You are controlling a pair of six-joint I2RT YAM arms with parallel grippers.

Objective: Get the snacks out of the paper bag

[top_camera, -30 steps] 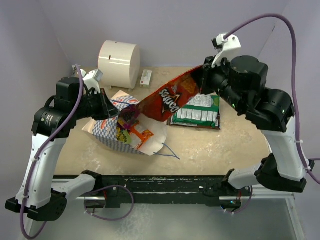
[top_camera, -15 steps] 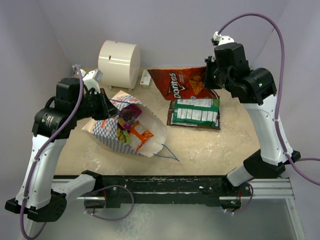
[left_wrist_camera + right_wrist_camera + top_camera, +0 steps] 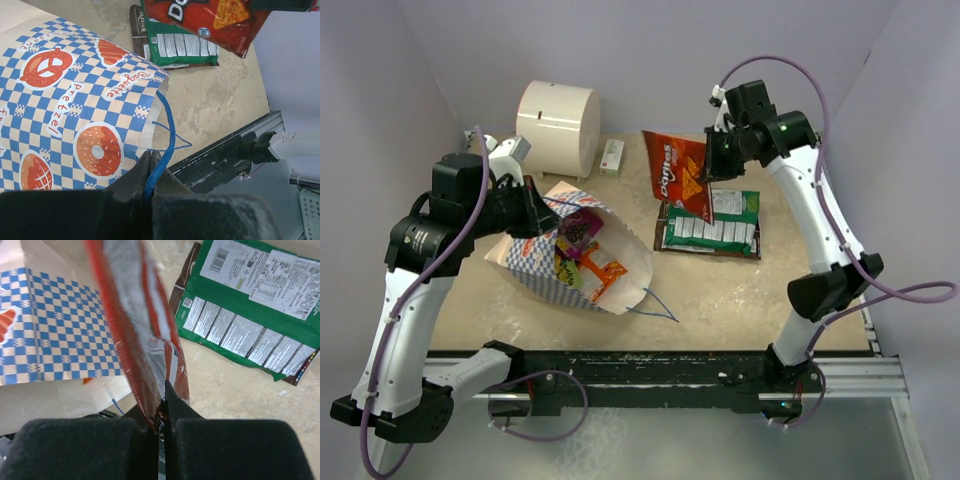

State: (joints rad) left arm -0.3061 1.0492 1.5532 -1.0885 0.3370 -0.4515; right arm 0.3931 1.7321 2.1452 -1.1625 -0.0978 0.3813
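The blue-and-white checkered paper bag point(image 3: 535, 270) point(image 3: 75, 115) point(image 3: 55, 330) lies on its side, mouth toward the right. My left gripper point(image 3: 534, 214) point(image 3: 150, 159) is shut on the bag's blue cord handle point(image 3: 166, 130) and holds the upper lip up. Purple point(image 3: 582, 228) and orange point(image 3: 604, 272) snacks show inside the mouth. My right gripper point(image 3: 717, 166) point(image 3: 163, 396) is shut on the edge of a red-orange packet point(image 3: 678, 176) point(image 3: 131, 325) that hangs above the table. Under it lies a green packet point(image 3: 712, 226) point(image 3: 180, 47) point(image 3: 250, 315) on top of a brown one point(image 3: 666, 236).
A big cream cylinder point(image 3: 558, 125) stands at the back left, with a small white-and-red box point(image 3: 612, 157) beside it. The bag's other cord handle point(image 3: 658, 303) trails toward the black front rail point(image 3: 650, 365). Purple walls close in both sides.
My right arm has carried the red-orange packet away from the bag's mouth and down, over the green packet. The left arm and the bag have not moved.
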